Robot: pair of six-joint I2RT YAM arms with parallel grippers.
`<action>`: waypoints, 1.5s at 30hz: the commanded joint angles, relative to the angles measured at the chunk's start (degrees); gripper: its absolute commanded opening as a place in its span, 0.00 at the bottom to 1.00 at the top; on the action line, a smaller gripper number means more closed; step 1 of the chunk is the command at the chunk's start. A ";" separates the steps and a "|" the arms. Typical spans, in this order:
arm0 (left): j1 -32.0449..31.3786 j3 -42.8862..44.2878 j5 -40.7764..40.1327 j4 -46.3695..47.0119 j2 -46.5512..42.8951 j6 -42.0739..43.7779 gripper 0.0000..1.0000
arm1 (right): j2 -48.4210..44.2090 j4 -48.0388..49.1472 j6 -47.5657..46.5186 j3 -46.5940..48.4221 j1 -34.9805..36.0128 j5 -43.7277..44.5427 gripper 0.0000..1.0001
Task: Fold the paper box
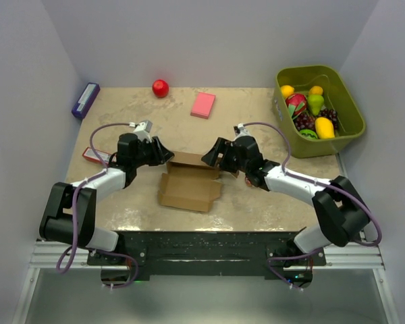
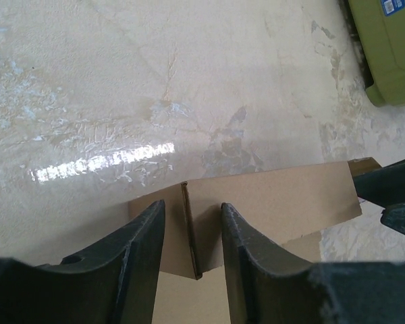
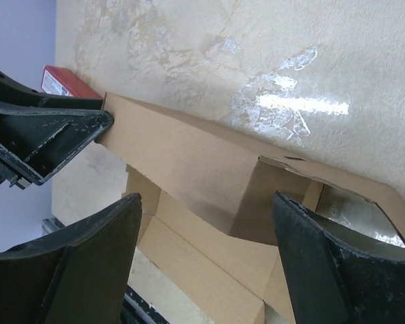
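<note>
The paper box [image 1: 189, 192] is brown cardboard, partly folded, lying in the middle of the table with its back wall raised. My left gripper [image 1: 163, 154] is at the box's back left corner. In the left wrist view its jaws [image 2: 191, 219] straddle an upright edge of the cardboard [image 2: 277, 202], with a narrow gap on each side. My right gripper [image 1: 212, 156] is at the back right corner. In the right wrist view it [image 3: 206, 202] stands wide open above the box's raised wall and end flap [image 3: 189, 148], touching nothing.
A green bin [image 1: 319, 111] with toy fruit stands at the back right. A pink block [image 1: 203, 104], a red ball [image 1: 160, 88] and a purple box [image 1: 86, 100] lie along the back. A small red packet [image 1: 94, 156] lies left of the left gripper.
</note>
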 commanded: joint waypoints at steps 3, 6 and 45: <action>0.50 -1.53 0.59 0.79 1.26 -0.06 0.42 | 1.95 4.51 1.59 0.54 -0.63 -2.56 0.78; 0.50 -1.80 1.39 0.97 1.35 -0.15 0.40 | 3.27 7.32 3.16 -0.42 -1.07 -4.66 0.76; 0.41 -9.44 4.02 5.89 -4.27 -5.24 0.33 | 1.99 32.94 18.04 -15.10 -1.69 -1.60 0.62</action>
